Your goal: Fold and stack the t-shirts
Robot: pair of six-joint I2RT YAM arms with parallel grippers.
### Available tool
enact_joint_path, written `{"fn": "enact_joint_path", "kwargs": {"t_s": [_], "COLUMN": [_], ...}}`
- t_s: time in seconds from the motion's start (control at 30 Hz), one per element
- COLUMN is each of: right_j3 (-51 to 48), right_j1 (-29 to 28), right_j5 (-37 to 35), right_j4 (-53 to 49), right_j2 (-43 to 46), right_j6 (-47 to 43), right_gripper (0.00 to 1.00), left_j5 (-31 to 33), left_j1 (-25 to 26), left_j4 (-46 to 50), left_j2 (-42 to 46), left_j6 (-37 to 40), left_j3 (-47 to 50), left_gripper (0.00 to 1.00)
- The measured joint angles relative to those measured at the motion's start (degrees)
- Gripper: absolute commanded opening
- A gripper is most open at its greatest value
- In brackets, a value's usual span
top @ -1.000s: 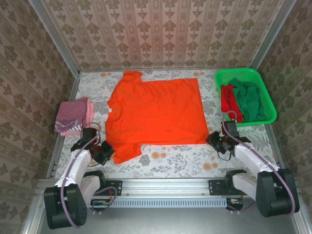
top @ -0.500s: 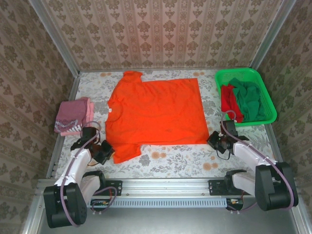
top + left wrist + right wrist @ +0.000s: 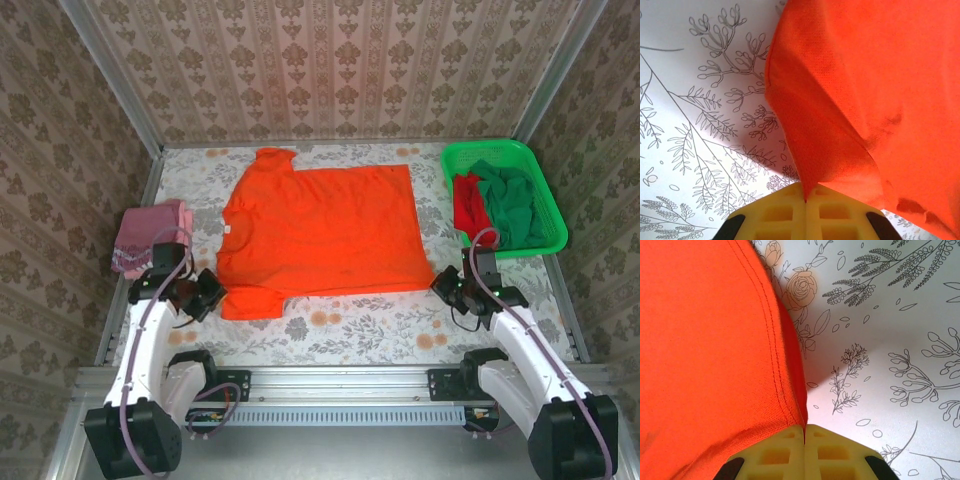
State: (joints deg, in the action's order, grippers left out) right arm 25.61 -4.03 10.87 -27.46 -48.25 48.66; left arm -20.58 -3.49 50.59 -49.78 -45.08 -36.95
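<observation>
Left claw [image 3: 805,199], right claw [image 3: 804,432]; each tight on the orange t-shirt [image 3: 320,225]

At 2 o'clock on the table, a bright green plastic mesh basket [image 3: 485,146], rectangular, set at a slight slant, close to the right-hand edge. Underneath, a pale tablecloth [image 3: 350,335] printed with grey line-drawn sprigs, leaves and roses, plus orange-brown blossoms toward 6 o'clock. Seen close up from both wrist cameras as thin grey branches on white. Around 9, 12 and 3 o'clock, walls [image 3: 340,60] papered in beige damask. Grey metal posts [image 3: 110,75] rising at the 11 and 1 o'clock corners. Along 6 o'clock, a slotted aluminium rail [image 3: 340,412] on a grey frame.
</observation>
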Motion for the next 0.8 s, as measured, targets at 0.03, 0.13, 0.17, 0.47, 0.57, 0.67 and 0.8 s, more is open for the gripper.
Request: {"fn": "enact_joint_path", "kwargs": {"t_s": [0.03, 0.13, 0.17, 0.47, 0.57, 0.67, 0.8], "right_j3": [0.4, 2.5, 3.3, 10.4, 12.9, 15.2, 18.4], "right_j1": [0.0, 0.0, 0.0, 0.0, 0.0, 0.0, 0.0], "right_j5": [0.0, -0.2, -0.2, -1.3, -1.3, -1.5, -1.7], "right_j4": [-0.2, -0.7, -0.7, -0.6, 0.1, 0.3, 0.2], "right_j2": [0.0, -1.0, -2.0, -11.9, -15.7, -19.5, -24.1], "right_j6": [0.0, -0.3, -0.5, -2.4, -2.3, -2.0, -1.9], "right_gripper": [0.00, 0.00, 0.00, 0.00, 0.00, 0.00, 0.00], "left_j5": [0.0, 0.0, 0.0, 0.0, 0.0, 0.0, 0.0], "left_j1": [0.0, -0.3, -0.3, -0.3, -0.3, -0.3, -0.3], "left_j4": [0.3, 0.8, 0.8, -0.1, -1.2, -1.8, -2.3], "left_j2": [-0.4, -2.5, -3.3, -14.3, -18.7, -22.6, -27.5], "left_j6": [0.3, 1.5, 1.9, 6.5, 7.3, 7.9, 9.0], "left_j3": [-0.6, -2.4, -3.0, -11.0, -12.9, -15.2, -20.0], "left_gripper": [0.00, 0.00, 0.00, 0.00, 0.00, 0.00, 0.00]}}
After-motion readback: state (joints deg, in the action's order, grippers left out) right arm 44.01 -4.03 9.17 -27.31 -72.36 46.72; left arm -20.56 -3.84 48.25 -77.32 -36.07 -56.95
